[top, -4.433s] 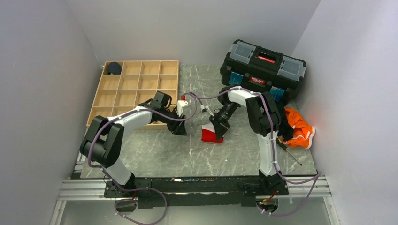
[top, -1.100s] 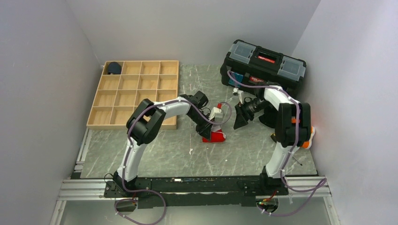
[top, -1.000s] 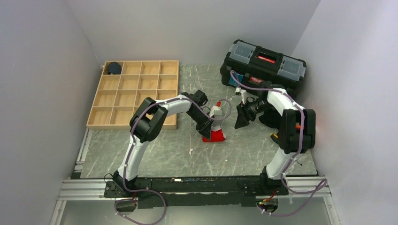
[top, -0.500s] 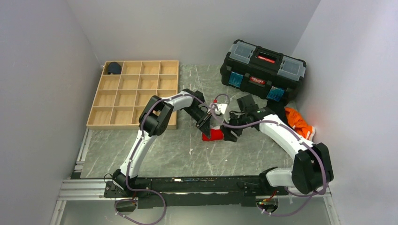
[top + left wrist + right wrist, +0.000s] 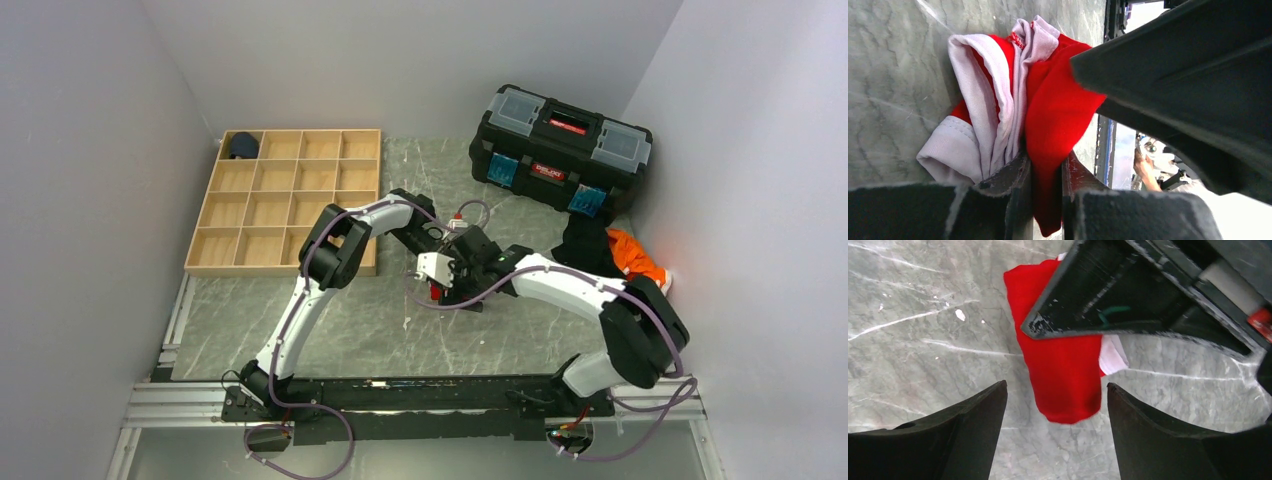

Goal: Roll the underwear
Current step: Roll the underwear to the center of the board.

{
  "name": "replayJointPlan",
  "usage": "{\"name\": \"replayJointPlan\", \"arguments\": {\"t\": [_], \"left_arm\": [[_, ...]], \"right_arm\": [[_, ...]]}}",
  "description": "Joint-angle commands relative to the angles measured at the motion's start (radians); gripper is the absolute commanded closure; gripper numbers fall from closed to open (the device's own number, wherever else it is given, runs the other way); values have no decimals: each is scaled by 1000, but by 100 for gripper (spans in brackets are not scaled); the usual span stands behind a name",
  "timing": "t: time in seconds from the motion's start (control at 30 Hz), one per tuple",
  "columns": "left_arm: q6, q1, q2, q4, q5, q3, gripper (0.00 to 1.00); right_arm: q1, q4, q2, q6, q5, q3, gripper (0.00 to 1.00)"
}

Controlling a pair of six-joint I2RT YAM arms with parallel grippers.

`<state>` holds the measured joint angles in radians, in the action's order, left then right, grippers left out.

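Centrally, underwear (image 5: pixel 1053 105) clamped in left gripper (image 5: pixel 1045 172), straddled by right gripper (image 5: pixel 1055 392).

No legible text or labels

A light wooden tray of square compartments (image 5: pixel 283 200) lies at the far left of the grey marbled worktop (image 5: pixel 350 320), with a dark navy rolled bundle (image 5: pixel 242 146) in its far-left corner cell. A black plastic toolbox (image 5: pixel 560 148) stands far right. Nearer, at the right edge, a black cloth (image 5: pixel 587 245) lies touching an orange cloth (image 5: pixel 636 257).
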<state>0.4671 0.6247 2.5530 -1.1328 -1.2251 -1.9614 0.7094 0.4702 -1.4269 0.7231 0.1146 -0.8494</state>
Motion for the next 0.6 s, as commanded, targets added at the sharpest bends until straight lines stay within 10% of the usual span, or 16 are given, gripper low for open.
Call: {"name": "replayJointPlan", "arguments": {"t": [0.0,0.27,0.57], "left_arm": [[46,12,84,7,204,13,100],[67,13,77,-7,194,22,100],[52,9,33,18,191,55,82]], "right_arm": [[37,-54,-61,49,-95,-12,25],[50,-76,-168,36,-75,-18,42],[49,12,-201,-14,14,-19,88]]}}
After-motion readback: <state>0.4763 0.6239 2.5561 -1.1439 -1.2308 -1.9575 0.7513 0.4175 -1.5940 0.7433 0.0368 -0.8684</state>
